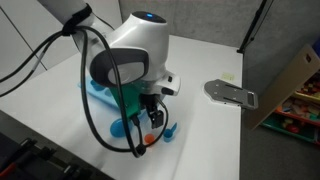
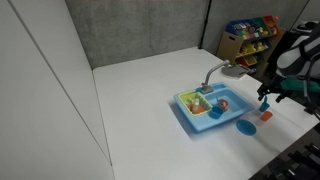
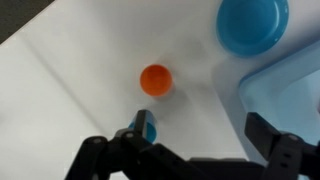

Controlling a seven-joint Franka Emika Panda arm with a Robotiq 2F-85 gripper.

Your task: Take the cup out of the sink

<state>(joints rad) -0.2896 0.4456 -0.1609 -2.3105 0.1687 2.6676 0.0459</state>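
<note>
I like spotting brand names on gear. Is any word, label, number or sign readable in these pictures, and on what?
No text can be read in any view.
The cup, plate, sink and gripper show no print.
The shelf of colourful things is too small and blurred to tell whether it bears any lettering.

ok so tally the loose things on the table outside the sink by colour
orange-red: 1 (cup)
blue: 2 (round plate, small scoop-like piece)
grey: 1 (flat metal plate)
total: 4
</note>
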